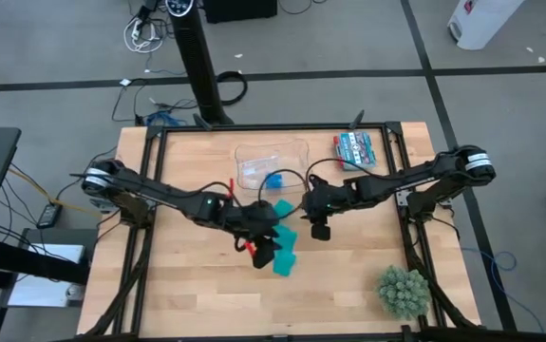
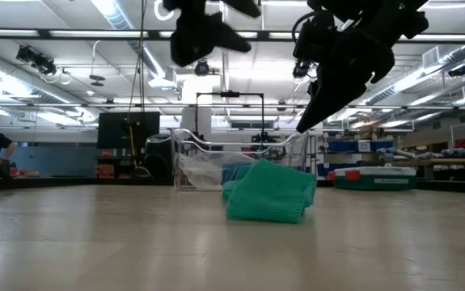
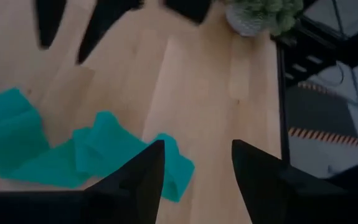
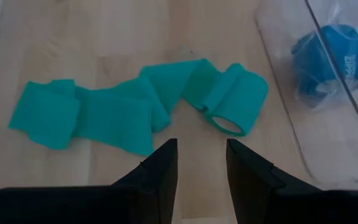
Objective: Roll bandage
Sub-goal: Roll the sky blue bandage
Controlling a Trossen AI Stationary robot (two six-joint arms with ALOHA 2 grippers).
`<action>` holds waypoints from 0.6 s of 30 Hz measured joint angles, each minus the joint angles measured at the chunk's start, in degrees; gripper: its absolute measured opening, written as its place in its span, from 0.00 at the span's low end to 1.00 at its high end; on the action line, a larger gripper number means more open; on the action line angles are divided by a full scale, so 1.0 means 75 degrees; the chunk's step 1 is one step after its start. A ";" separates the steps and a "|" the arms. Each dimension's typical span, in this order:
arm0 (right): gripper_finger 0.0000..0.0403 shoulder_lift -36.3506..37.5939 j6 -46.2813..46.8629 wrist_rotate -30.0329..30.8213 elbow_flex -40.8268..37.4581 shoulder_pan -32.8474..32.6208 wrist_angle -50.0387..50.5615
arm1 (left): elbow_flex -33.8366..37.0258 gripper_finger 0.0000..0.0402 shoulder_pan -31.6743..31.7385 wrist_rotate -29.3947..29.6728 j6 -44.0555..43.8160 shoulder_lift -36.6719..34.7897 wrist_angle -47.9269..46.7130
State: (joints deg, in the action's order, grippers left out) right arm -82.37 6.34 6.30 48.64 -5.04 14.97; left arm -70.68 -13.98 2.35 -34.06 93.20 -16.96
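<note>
The left gripper [image 1: 266,255] hangs above the table [image 1: 178,294] near its middle, fingers spread with nothing between them, just over the near end of the bandage [image 1: 285,252]. The bandage itself lies loose on the wood between the two grippers, a teal ribbon bunched in soft folds, with one end curled into a small open loop on the side nearest the clear plastic tray [image 1: 254,152]. It looks light, limp and a little stretchy, so it would likely crumple or slide rather than hold its shape; the curled end seems the best place to pinch, since a roll has already begun there. The right gripper [image 1: 319,228] hovers just above that curled end, its fingers parted and empty. A blue roll [image 1: 273,180] sits inside the tray, apart from the bandage.
</note>
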 joint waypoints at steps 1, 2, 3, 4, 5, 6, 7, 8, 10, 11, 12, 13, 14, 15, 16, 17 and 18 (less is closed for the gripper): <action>0.31 0.0007 0.0001 0.0000 0.0000 0.0000 -0.0012 | 0.0313 0.48 0.0009 0.0032 -0.0170 -0.0071 0.0285; 0.31 0.0006 -0.0007 0.0000 0.0000 0.0004 -0.0048 | 0.0617 0.48 0.0012 0.0085 -0.0329 -0.0183 0.0535; 0.30 0.0001 -0.0078 0.0000 -0.0003 0.0027 -0.0029 | 0.0916 0.48 0.0012 0.0119 -0.0474 -0.0266 0.0727; 0.30 -0.0056 -0.0206 0.0003 -0.0002 0.0032 -0.0055 | 0.1168 0.48 0.0012 0.0121 -0.0675 -0.0358 0.0979; 0.30 -0.0123 -0.0358 0.0003 0.0003 0.0038 -0.0147 | 0.1394 0.48 0.0012 0.0139 -0.0863 -0.0480 0.1271; 0.30 -0.0158 -0.0441 0.0003 -0.0006 0.0056 -0.0073 | 0.1610 0.48 0.0012 0.0142 -0.1032 -0.0573 0.1496; 0.31 -0.0237 -0.0513 0.0009 -0.0017 0.0077 -0.0084 | 0.1801 0.48 0.0012 0.0144 -0.1230 -0.0696 0.1701; 0.31 -0.0321 -0.0548 0.0015 -0.0004 0.0097 -0.0290 | 0.1981 0.48 0.0012 0.0162 -0.1391 -0.0812 0.1874; 0.31 -0.0472 -0.0619 0.0006 -0.0003 0.0135 -0.0345 | 0.2256 0.48 0.0012 0.0271 -0.1667 -0.1031 0.2071; 0.31 -0.0578 -0.0673 0.0007 -0.0003 0.0149 -0.0488 | 0.2336 0.48 0.0012 0.0372 -0.1752 -0.1144 0.2106; 0.32 -0.0661 -0.0731 0.0010 -0.0003 0.0161 -0.0558 | 0.2400 0.48 0.0012 0.0463 -0.1874 -0.1258 0.2119; 0.32 -0.0764 -0.0837 0.0010 -0.0009 0.0172 -0.0548 | 0.2474 0.48 0.0012 0.0596 -0.1920 -0.1392 0.2125; 0.32 -0.0876 -0.0971 0.0011 0.0015 0.0185 -0.0652 | 0.2551 0.48 0.0012 0.0688 -0.1974 -0.1518 0.2126; 0.33 -0.0948 -0.1132 0.0011 0.0047 0.0189 -0.0665 | 0.2611 0.48 0.0012 0.0783 -0.2070 -0.1628 0.2125; 0.33 -0.1050 -0.1300 0.0020 0.0077 0.0190 -0.0611 | 0.2677 0.48 0.0012 0.0856 -0.2154 -0.1718 0.2081; 0.34 -0.1152 -0.1463 0.0070 0.0156 0.0192 -0.0638 | 0.2720 0.48 0.0012 0.0947 -0.2292 -0.1788 0.2051; 0.35 -0.1239 -0.1627 0.0144 0.0212 0.0192 -0.0700 | 0.2735 0.48 0.0012 0.0998 -0.2393 -0.1870 0.1969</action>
State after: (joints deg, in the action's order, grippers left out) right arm -91.67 -5.86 7.38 50.23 -3.60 9.72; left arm -50.16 -13.89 9.84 -52.01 79.18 -2.20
